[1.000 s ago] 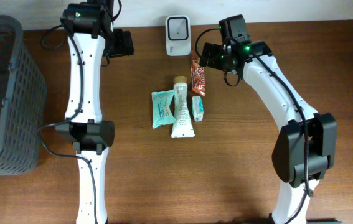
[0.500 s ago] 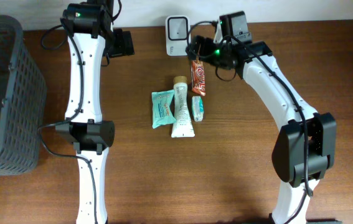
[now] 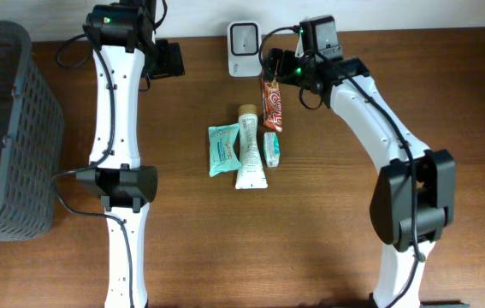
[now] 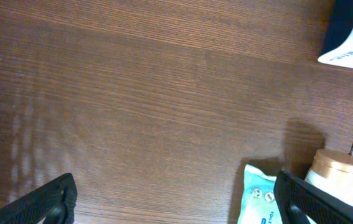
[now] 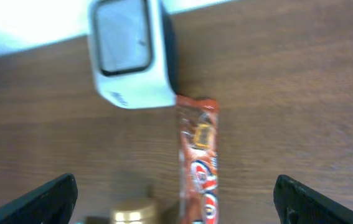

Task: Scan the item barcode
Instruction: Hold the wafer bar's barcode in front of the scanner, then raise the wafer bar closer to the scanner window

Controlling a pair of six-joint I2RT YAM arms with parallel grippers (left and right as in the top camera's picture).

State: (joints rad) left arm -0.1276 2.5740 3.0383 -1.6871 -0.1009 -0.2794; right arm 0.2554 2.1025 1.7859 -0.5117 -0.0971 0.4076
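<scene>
Table (image 3: 328, 248): brown wood, with a dark mesh basket (image 3: 7, 128) at the left edge.

Scanner (image 3: 244, 38): white, with a dark window; placed upright at the far centre of the table, close to the far edge.

Snack bar (image 3: 272, 104): red-orange wrapper; laid flat on the table, lengthwise from far to near; far end just beside the near right corner of the scanner, contact not discernible; not gripped.

Near and left of the snack bar, three more items laid side by side: teal packet (image 3: 222, 150) on the left; white tube (image 3: 250, 147) with a tan cap in the middle, cap towards the far side; small teal sachet (image 3: 272, 147) on the right, just near of the snack bar's near end.

Right gripper (image 3: 273, 68): poised above the far end of the snack bar, just right of the scanner; fingers (image 5: 42, 199) spread wide to either side of the bar in the right wrist view; nothing held, nothing touched.

Left gripper (image 3: 170, 60): parked at the far left of the table, well apart from the items; fingers (image 4: 42, 202) spread wide over bare wood; nothing held; in the left wrist view, only a corner of the scanner, the teal packet, the tube cap and a strip of the snack bar at the right edge.
</scene>
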